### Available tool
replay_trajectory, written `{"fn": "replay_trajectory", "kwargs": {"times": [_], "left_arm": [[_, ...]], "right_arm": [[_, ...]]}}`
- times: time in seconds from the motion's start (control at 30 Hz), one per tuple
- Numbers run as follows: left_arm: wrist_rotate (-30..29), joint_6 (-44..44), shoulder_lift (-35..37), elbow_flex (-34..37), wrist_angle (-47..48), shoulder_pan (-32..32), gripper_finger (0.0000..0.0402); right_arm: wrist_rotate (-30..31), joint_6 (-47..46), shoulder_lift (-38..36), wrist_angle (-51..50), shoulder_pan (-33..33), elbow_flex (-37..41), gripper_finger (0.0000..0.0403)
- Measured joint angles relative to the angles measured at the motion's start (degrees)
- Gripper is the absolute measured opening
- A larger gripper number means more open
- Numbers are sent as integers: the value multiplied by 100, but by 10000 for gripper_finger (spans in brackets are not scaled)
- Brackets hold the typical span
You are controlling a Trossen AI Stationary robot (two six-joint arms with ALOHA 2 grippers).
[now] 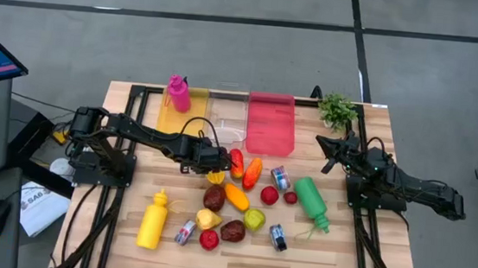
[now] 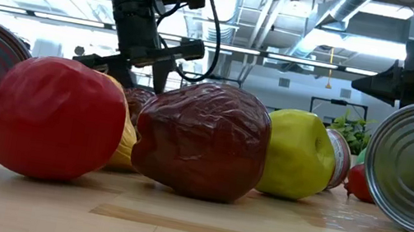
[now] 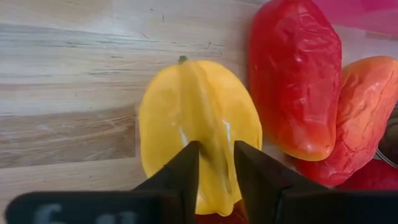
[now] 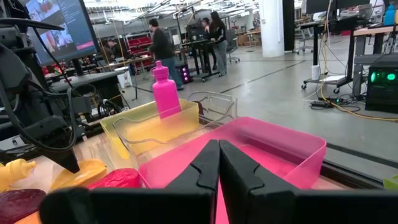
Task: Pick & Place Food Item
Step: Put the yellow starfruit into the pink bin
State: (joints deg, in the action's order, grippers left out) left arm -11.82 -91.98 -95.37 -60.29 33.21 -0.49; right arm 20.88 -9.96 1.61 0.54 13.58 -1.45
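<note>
We count three bins at the table's [image 1: 118,228] far edge, yellow [image 1: 175,121], clear [image 1: 227,120] and pink [image 1: 271,124]; three bottles, one magenta [image 1: 177,93] in the yellow bin, one yellow squeeze bottle [image 1: 153,219] and one green one [image 1: 311,201] lying on the wood; a small green plant [image 1: 337,110] at the far right corner; three cans [image 1: 280,178] among the food; and roughly a dozen pieces of produce clustered mid-table. The exact produce count is uncertain, since the left arm covers part of the pile from above and the low view is filled by a red fruit [image 2: 54,118], a dark red fruit [image 2: 203,138] and a green apple [image 2: 298,154]. The task's item is the yellow ridged fruit [image 3: 199,121], waxy, with a small dark stem tip, lying on the wood just beside a red pepper [image 3: 295,74] and an orange pepper [image 3: 364,115]. The left gripper [image 3: 216,171] is down on it, fingers closing around one raised ridge. The right gripper [image 4: 219,163] waits at the table's right side, fingers pressed together on nothing. People stand in the room beyond, too far off to make out.
</note>
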Motion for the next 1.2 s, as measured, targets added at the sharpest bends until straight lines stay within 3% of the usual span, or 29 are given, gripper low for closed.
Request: {"fn": "replay_trajectory", "kwargs": {"times": [0.4, 1.2], "left_arm": [[-4, 1, 2, -2, -71, 2, 15], [-28, 2, 32, 142, -188, 2, 19]], "right_arm": [[0, 0, 0, 0, 0, 0, 6], [0, 0, 0, 0, 7, 0, 6]]}}
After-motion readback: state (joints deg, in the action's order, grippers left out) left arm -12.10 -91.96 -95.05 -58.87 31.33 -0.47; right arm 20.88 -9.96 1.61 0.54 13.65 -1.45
